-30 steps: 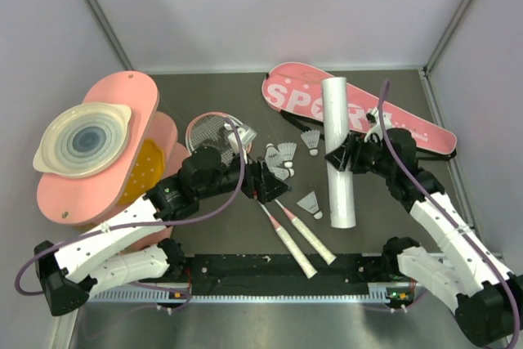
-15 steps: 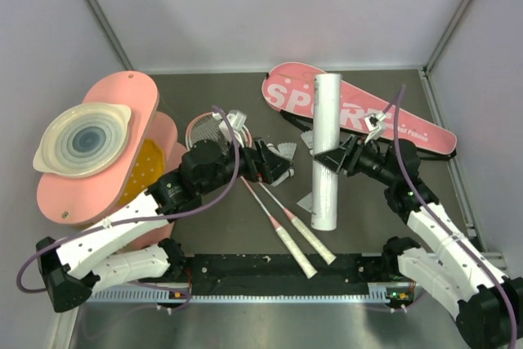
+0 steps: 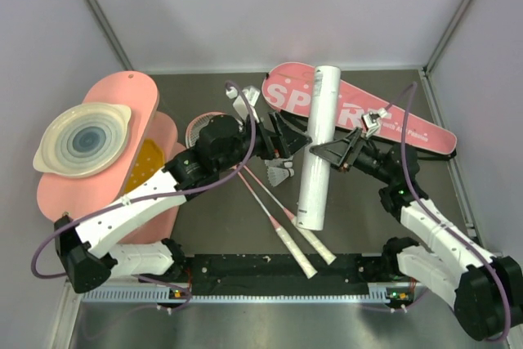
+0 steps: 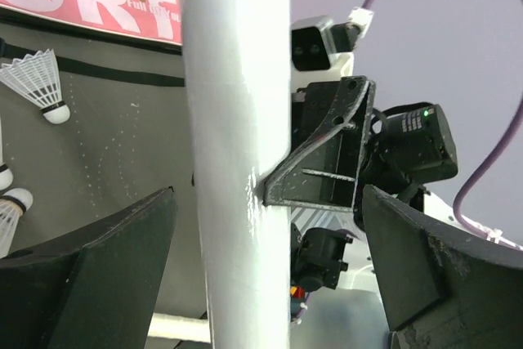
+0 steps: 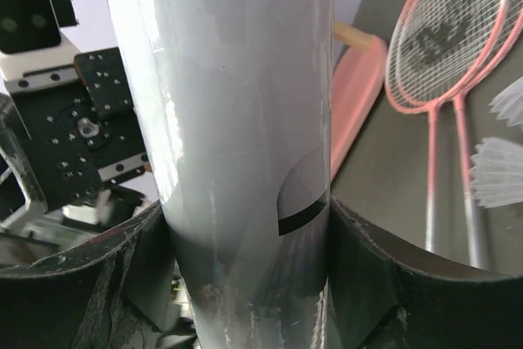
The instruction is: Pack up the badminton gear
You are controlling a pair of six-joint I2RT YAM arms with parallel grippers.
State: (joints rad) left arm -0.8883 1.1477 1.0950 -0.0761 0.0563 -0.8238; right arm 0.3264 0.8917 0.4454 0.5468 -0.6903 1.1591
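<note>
My right gripper point(image 3: 324, 154) is shut on the long white tube point(image 3: 317, 145) and holds it tilted above the table; the tube fills the right wrist view point(image 5: 245, 120) between the pads point(image 5: 376, 275). My left gripper point(image 3: 291, 142) is open, its jaws just short of the tube point(image 4: 237, 153). Two pink-framed rackets point(image 3: 274, 206) lie side by side below, heads point(image 5: 445, 34) to the left. White shuttlecocks point(image 3: 282, 174) lie beside the tube, and one shows in the left wrist view point(image 4: 37, 79). The pink "SPORT" bag point(image 3: 392, 120) lies at the back right.
Pink rounded boards point(image 3: 135, 100) with a white ringed dish point(image 3: 83, 138) stand at the left. Grey walls close in the back and both sides. A black rail point(image 3: 245, 267) runs along the near edge between the arm bases.
My right gripper has lifted the tube and carried it left, tilting its top to the back. My left arm has swung up and right until its open jaws are just short of the tube.
</note>
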